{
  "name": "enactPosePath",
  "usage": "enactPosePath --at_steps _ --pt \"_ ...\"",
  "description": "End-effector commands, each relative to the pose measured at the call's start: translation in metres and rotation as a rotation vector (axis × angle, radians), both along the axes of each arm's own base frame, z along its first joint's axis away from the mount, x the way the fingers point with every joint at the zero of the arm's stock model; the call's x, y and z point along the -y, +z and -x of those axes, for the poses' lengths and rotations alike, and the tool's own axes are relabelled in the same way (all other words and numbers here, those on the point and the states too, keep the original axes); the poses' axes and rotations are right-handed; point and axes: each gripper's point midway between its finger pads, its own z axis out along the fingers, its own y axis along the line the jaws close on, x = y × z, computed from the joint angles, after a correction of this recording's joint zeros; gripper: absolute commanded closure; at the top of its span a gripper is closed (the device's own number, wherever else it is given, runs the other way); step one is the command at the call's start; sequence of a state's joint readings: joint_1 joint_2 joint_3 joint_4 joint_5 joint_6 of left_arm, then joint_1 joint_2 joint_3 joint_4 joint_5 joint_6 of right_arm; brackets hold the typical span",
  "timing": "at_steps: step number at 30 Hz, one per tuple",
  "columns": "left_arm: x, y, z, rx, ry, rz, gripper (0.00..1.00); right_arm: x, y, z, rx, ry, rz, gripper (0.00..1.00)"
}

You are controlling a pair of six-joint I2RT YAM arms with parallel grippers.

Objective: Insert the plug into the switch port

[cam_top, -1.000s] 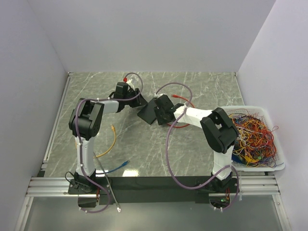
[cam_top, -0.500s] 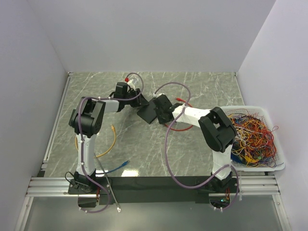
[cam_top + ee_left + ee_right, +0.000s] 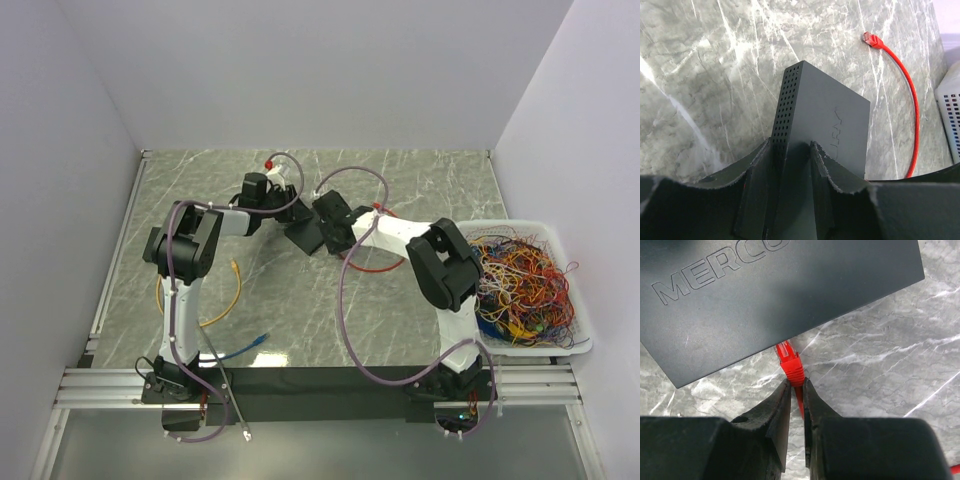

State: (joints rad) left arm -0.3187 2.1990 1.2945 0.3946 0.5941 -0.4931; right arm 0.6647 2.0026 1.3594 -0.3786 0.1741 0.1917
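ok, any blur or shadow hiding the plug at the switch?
Right wrist: plug sharp, its tip shaded under the switch edge. Left wrist: switch crisp, left gripper dark and soft near the lens. Top external: even light, plug too small to resolve.

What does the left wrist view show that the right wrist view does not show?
Only left wrist: the left gripper clamped on the switch edge, its vent holes, and a loose red cable end lying on the table. Only right wrist: the right gripper pinching a red plug at the switch's side, and the MERCU lettering. Both: the black switch and marble table.
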Motion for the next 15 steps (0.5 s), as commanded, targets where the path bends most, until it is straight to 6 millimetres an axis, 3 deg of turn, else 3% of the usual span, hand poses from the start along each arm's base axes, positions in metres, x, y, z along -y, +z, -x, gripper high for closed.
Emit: enactPosePath --at_steps 1,8,15 --pt "0.018 -0.031 0.045 -0.097 -0.089 -0.033 0.6 -0.024 0.031 -0.043 0.146 -0.013 -0.071 0.95" --pt "0.022 -0.049 0.059 -0.131 -0.106 -0.047 0.6 -0.051 0.043 -0.067 0.182 0.001 -0.14 1.0" --pt "0.023 -0.052 0.064 -0.128 -0.11 -0.05 0.6 -0.077 0.073 -0.086 0.279 0.045 -0.258 1.0"
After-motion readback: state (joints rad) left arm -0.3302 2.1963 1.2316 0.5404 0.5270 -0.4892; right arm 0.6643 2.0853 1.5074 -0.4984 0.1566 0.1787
